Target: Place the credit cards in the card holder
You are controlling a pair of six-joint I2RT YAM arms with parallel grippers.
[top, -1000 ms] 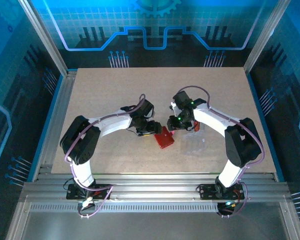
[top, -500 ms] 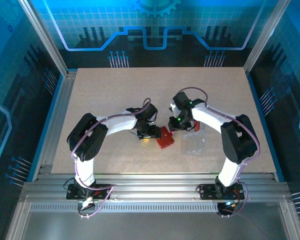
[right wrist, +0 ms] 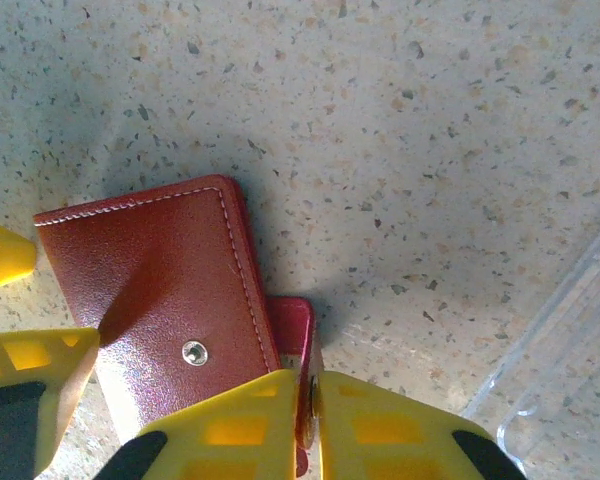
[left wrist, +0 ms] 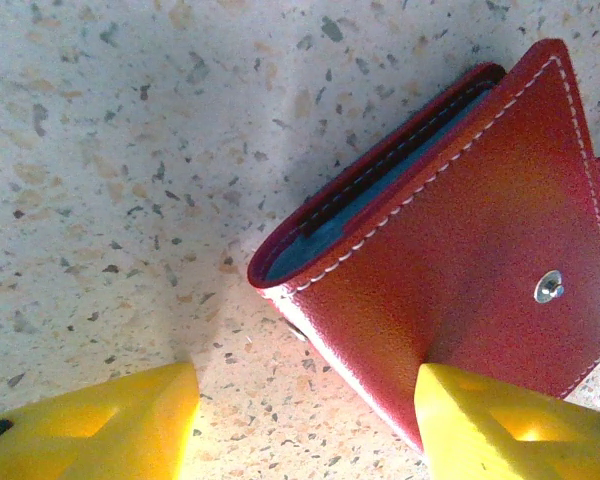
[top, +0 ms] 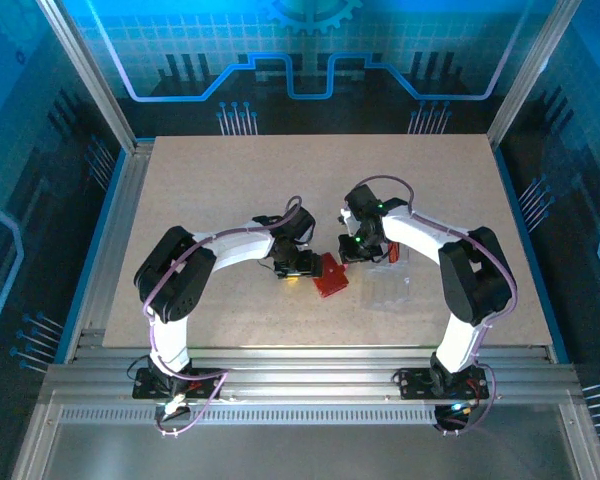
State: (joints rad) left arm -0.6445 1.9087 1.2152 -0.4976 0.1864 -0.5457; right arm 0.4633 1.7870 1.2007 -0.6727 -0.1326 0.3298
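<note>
1. Your two arms meet mid-tabletop, and the wallet lies flat right between them.
2. Your right end effector is clamped down: its yellow fingers are pressed together on the wallet's little tab, and the tab's edge is pinched in the seam between them.
3. Your left end effector stands apart, jaws wide. One yellow finger overlaps the wallet's red cover and the other sits over bare tabletop, clear of the leather.
4. In your left wrist view the wallet gapes a little along its folded side, with teal lining showing in the slit. The cover faces up, its white stitching runs along the edge, and the metal snap is plain to see.
5. In your right wrist view the wallet lies left of the pinch, closed side up, with its shadow falling on the speckled surface.
6. A clear plastic tray lies just to the right of your right end effector, apart from the wallet.
7. I cannot tell you where the cards are from these views.
</note>
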